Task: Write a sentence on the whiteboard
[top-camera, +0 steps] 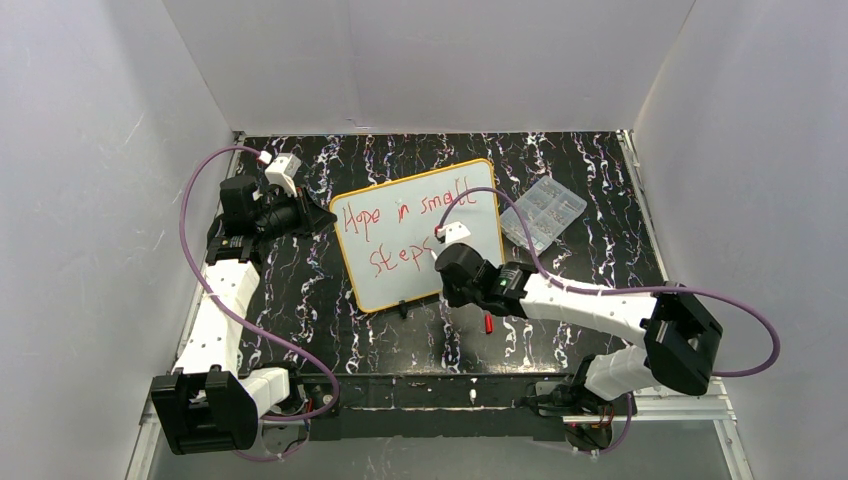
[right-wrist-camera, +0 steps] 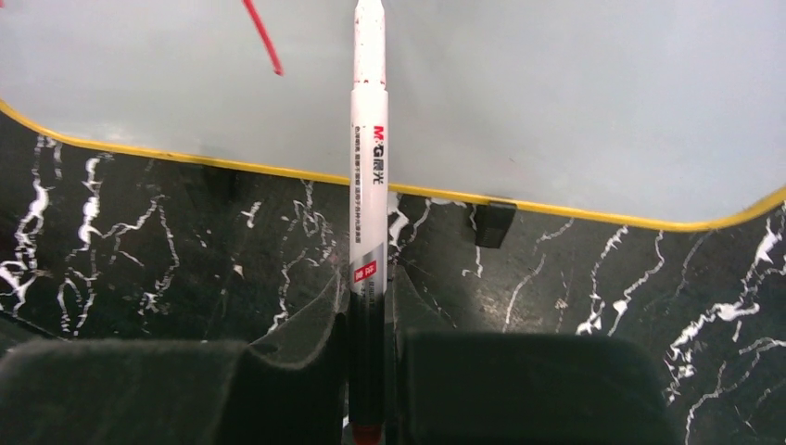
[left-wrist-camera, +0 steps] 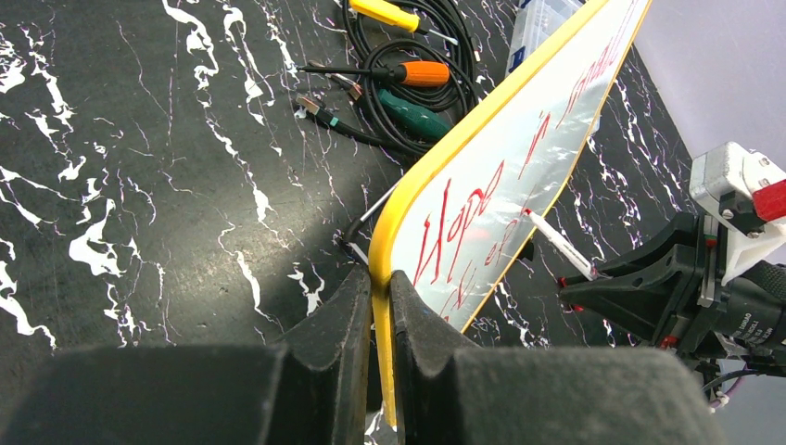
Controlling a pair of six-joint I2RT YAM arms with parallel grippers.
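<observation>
The whiteboard point(top-camera: 400, 280) with its yellow rim lies tilted mid-table. The sentence point(top-camera: 395, 215) in red reads "Hope in small" over "steps". My left gripper point(top-camera: 318, 218) is shut on the board's left edge; in the left wrist view its jaws point(left-wrist-camera: 380, 278) pinch the yellow rim point(left-wrist-camera: 408, 199), with the red letters point(left-wrist-camera: 463, 218) beyond. My right gripper point(top-camera: 452, 262) is over the board's lower right, shut on a white marker point(right-wrist-camera: 369, 139) that points up onto the whiteboard point(right-wrist-camera: 556, 93), beside a red stroke point(right-wrist-camera: 262, 37). The jaws point(right-wrist-camera: 369, 287) clamp the barrel's dark end.
A clear plastic parts box point(top-camera: 542, 212) sits right of the board. A red cap point(top-camera: 488, 322) lies near my right arm. Screwdrivers with an orange handle point(left-wrist-camera: 422, 72) and a yellow handle point(left-wrist-camera: 412, 113) lie with black cables past the board's edge. A black clip point(right-wrist-camera: 493, 222) sits at the board's lower rim.
</observation>
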